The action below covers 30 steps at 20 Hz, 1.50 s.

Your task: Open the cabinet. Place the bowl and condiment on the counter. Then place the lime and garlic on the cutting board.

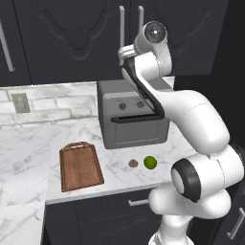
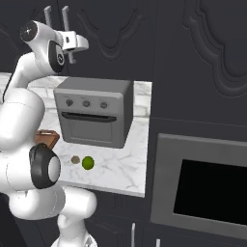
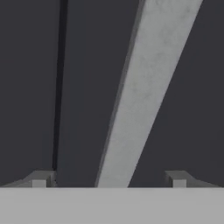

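The dark cabinet (image 1: pixel 72 38) above the counter has its doors shut, with two silver bar handles (image 1: pixel 122 28) side by side at the seam. My gripper (image 3: pixel 109 179) is raised to them and open. In the hand view one handle (image 3: pixel 148 87) runs slantwise between the two fingertips, close in front. The hand (image 2: pixel 72 44) sits at the handles' lower part. On the white marble counter (image 1: pixel 28 143) lie the reddish cutting board (image 1: pixel 80 166), the brownish garlic (image 1: pixel 133 163) and the green lime (image 1: pixel 150 162), the last two side by side. The bowl and condiment are hidden.
A grey toaster oven (image 1: pixel 131 115) stands on the counter below my hand, behind the lime (image 2: pixel 88 162) and garlic (image 2: pixel 75 159). A built-in wall oven (image 2: pixel 202 188) is to the right. A wall outlet (image 1: pixel 20 102) sits on the tile at the left.
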{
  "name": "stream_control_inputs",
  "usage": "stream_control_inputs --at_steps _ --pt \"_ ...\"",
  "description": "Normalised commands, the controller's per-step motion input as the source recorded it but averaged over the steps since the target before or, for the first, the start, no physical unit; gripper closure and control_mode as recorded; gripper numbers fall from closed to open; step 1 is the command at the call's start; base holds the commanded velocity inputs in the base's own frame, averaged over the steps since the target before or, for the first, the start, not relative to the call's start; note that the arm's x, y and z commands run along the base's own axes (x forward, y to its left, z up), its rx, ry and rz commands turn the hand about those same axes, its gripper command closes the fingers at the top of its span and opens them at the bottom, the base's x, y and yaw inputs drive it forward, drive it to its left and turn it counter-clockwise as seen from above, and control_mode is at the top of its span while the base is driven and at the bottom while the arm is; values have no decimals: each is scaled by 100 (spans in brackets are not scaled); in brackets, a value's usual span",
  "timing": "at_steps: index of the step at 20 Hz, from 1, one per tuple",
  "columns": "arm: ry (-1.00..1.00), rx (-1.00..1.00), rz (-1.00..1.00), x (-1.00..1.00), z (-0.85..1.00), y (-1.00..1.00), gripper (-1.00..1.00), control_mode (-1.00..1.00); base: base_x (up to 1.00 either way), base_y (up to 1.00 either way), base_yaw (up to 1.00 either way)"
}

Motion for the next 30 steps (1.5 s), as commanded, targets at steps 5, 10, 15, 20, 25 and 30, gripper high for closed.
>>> stream_control_inputs --at_steps 5,10,15,20,25,30 --pt "0 1 -3 7 0 -4 100 -100 0 0 0" --pt "1 0 0 0 0 0 100 -100 0 0 0" --pt "0 1 0 -8 0 -15 100 -100 0 0 0" --pt "0 1 -10 -85 0 -26 100 -100 0 0 0" --pt "0 2 -14 -100 0 -21 100 -100 0 0 0" --pt "2 6 -15 -100 0 -33 100 -100 0 0 0"
